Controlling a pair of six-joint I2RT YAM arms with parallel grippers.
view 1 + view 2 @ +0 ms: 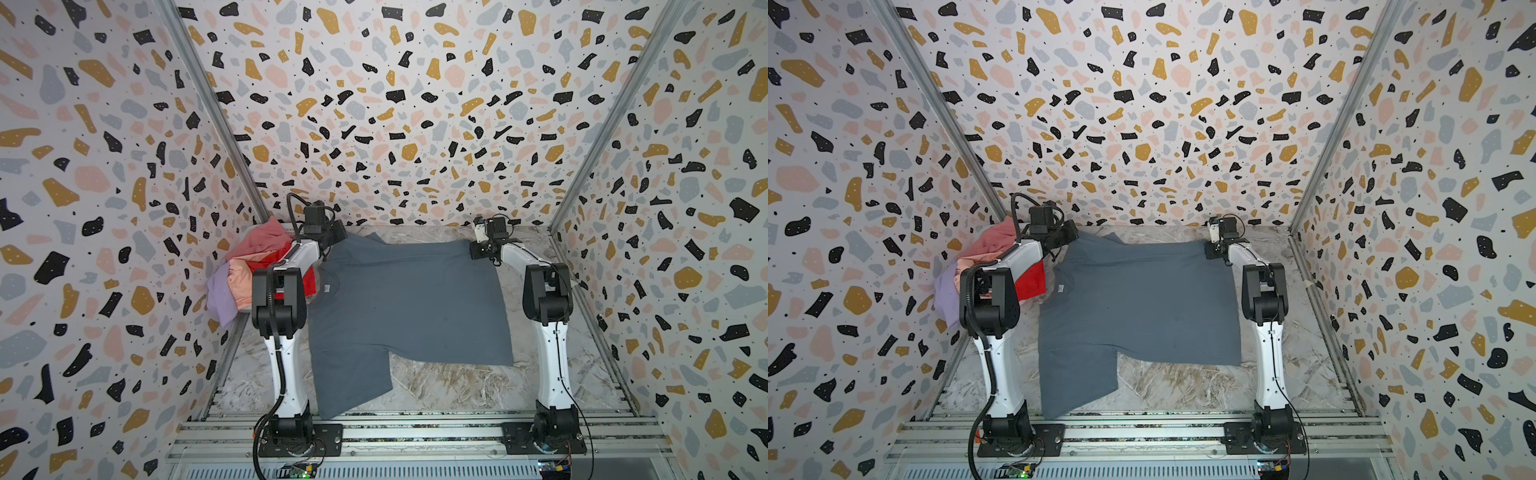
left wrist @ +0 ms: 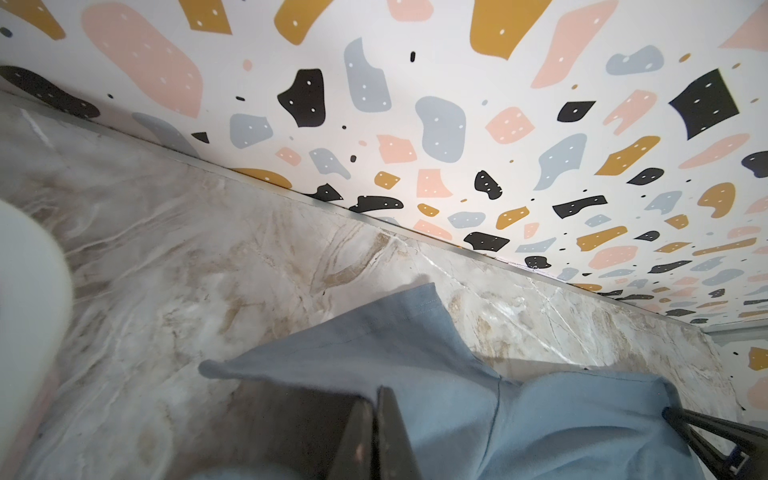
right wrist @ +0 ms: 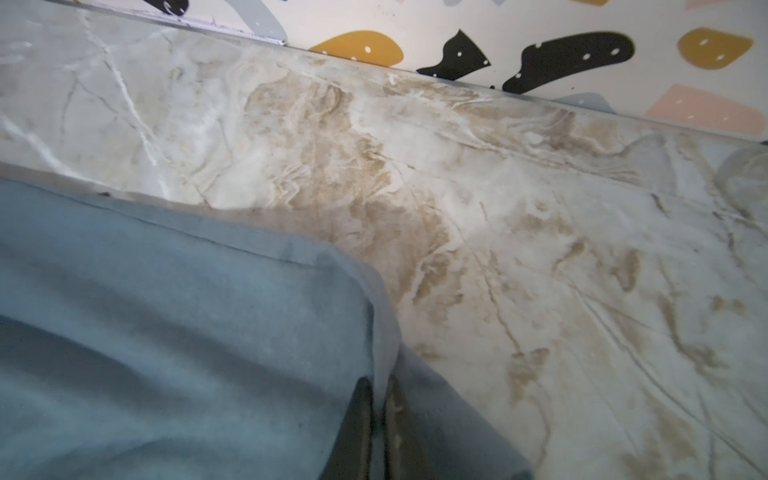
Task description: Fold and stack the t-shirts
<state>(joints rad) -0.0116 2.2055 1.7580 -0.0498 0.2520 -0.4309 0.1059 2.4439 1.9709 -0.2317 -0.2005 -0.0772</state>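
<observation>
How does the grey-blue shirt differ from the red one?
The grey-blue shirt lies spread out on the table; the red shirt sits bunched in the pile on the left. The left gripper and right gripper each pinch the grey-blue shirt's far edge; nothing grips the red shirt. Both are plain cloth.

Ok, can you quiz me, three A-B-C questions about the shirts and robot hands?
1. Where is the pile of colourful t-shirts? A) far left B) near right corner C) in the middle
2. What colour is the spread-out t-shirt? A) red B) grey-blue C) green
3. What is the right gripper doing? A) hanging wide open B) holding a cup C) pinching the spread-out t-shirt's corner
Answers: 1 A, heaped at the far left in both top views. 2 B, its whole cloth is grey-blue. 3 C, cloth sits between its closed fingers.
</observation>
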